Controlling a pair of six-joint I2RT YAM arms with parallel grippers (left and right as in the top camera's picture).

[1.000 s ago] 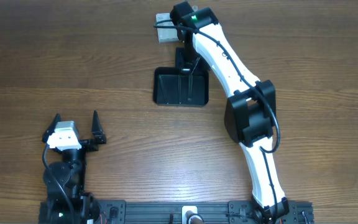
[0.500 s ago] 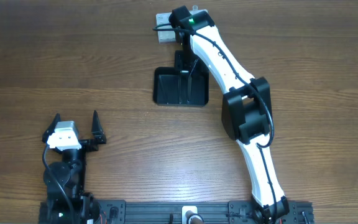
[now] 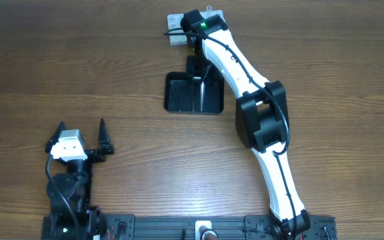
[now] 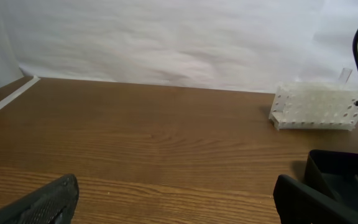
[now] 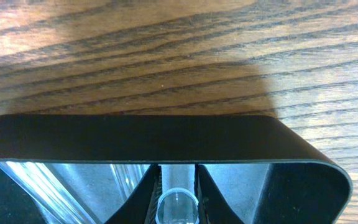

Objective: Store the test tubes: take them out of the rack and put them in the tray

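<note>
The jaws of the right gripper (image 5: 178,179) are clenched on a clear test tube (image 5: 178,209). In the right wrist view, the tube's rounded end sits squarely between the two dark fingers (image 5: 146,199) and touches both. The held tube is inside the outline of the black tray (image 5: 166,137), close behind the tray's end wall. Bare wood grain lies beyond that wall.

A second tube (image 5: 33,180), also clear, lies slanted on the tray floor. It is off to one side of the fingers and apart from them.

In the top view, the right arm (image 3: 259,123) stretches from its base at the right across to the tray's far end, so the gripper is at the end of the tray nearest the rack (image 4: 316,107). The rack is white and perforated. It stands on the wooden table (image 3: 79,60) just beyond the tray. In the left wrist view, one upright tube (image 4: 345,76) rises from the rack's end.

The left gripper (image 3: 82,137) is near its own base at the left of the table. Its jaws are spread wide and grasp nothing. It is well apart from both the tray and the rack.
</note>
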